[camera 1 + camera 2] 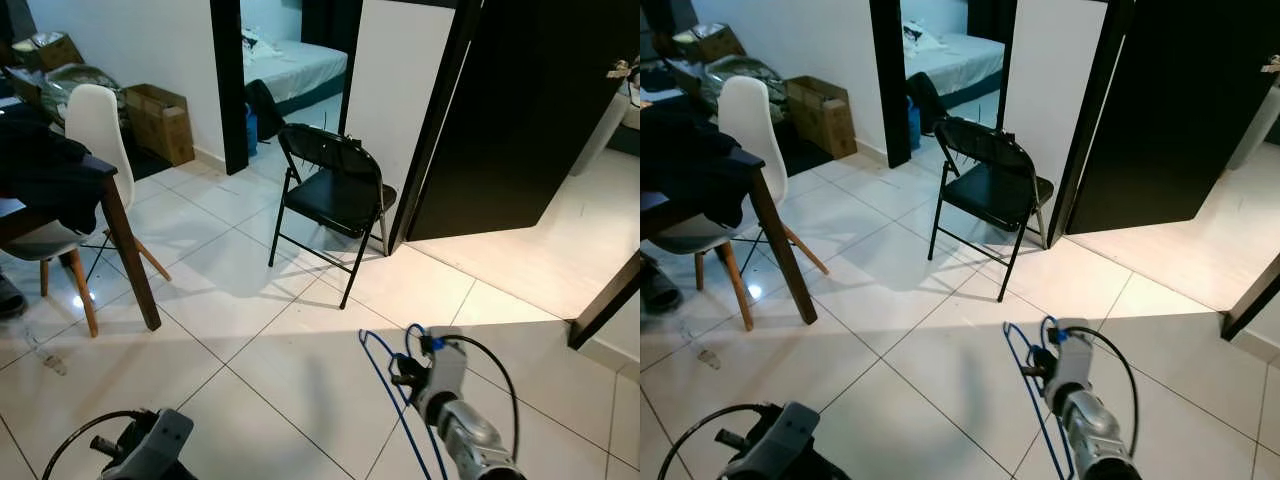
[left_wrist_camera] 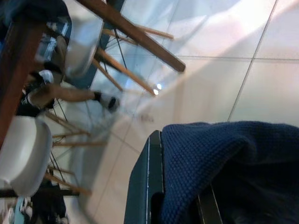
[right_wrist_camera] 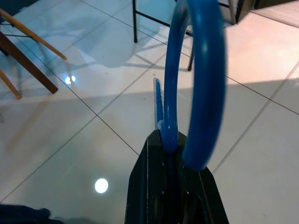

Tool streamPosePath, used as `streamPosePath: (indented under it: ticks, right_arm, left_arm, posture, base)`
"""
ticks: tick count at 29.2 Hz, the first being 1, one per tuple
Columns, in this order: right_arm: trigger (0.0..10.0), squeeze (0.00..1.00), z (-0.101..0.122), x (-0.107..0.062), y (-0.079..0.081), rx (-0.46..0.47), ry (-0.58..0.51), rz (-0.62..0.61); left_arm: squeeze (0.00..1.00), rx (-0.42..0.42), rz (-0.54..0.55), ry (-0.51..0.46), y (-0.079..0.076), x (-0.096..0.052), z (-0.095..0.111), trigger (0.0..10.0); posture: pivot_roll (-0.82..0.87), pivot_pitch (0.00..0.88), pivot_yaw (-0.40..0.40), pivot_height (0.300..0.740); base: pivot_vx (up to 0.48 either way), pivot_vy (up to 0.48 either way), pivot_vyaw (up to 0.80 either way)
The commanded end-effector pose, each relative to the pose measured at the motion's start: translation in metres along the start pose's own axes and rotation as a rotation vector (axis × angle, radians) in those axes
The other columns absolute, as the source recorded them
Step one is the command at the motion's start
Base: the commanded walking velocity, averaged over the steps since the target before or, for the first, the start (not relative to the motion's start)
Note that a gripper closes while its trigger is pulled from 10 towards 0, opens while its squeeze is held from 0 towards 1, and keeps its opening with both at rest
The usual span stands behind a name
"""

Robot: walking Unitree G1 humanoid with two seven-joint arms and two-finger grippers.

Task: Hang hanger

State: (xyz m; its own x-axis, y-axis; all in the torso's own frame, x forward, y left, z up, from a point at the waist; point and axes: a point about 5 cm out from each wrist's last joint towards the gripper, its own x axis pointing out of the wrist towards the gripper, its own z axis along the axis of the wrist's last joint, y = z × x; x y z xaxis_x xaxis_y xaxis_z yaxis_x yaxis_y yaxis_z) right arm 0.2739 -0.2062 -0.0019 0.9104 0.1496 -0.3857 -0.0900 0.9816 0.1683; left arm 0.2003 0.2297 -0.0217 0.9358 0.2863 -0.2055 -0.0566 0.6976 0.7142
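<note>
Head views look down on a glossy white tiled floor (image 1: 250, 360) with a black folding chair (image 1: 335, 190) standing near a doorway to a bedroom, a white chair (image 1: 95, 130) and a wooden table (image 1: 110, 215) at the left. Low at the right, the right gripper (image 3: 170, 154) is clamped on a blue hanger (image 3: 196, 84), held above the tiles. The left gripper (image 2: 180, 186) grips dark blue knitted cloth (image 2: 224, 158).

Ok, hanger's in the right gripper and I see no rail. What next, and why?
Probably walk on toward the bedroom doorway past the black folding chair, looking for a rail. The right gripper holds the blue hanger; nearby are just floor tiles, a wooden table and chairs.
</note>
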Motion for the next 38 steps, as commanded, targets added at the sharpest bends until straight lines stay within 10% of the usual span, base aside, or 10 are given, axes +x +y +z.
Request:
streamPosePath:
  ticks: [1, 33, 36, 38]
  right_arm:
    - [10.0, 0.0, 0.0, -0.008, -0.011, 0.011, -0.022, -0.012]
    - [10.0, 0.0, 0.017, -0.05, -0.002, -0.032, -0.105, 0.023]
    - [10.0, 0.0, 0.018, -0.05, -0.001, -0.028, -0.099, 0.017]
    - [10.0, 0.0, 0.019, -0.051, -0.002, -0.025, -0.095, 0.014]
  left_arm:
    - [0.0, 0.004, -0.003, -0.003, 0.0, -0.002, 0.003, 10.0]
    - [0.0, 0.006, -0.008, -0.018, 0.019, -0.023, 0.019, 10.0]
    - [0.0, -0.155, 0.011, 0.017, 0.023, -0.018, 0.022, 10.0]
    - [0.0, -0.424, -0.003, -0.001, 0.031, -0.01, 0.033, 10.0]
  posture:
    - [0.06, 0.019, -0.102, 0.74]
    - [0.08, 0.025, -0.026, 0.74]
    - [0.07, 0.019, -0.019, 0.74]
    - [0.08, 0.014, -0.022, 0.74]
  base:
    - [0.0, 0.0, 0.0]
    - [0.0, 0.0, 0.43]
    - [0.0, 0.0, 0.0]
    - [0.131, 0.0, 0.0]
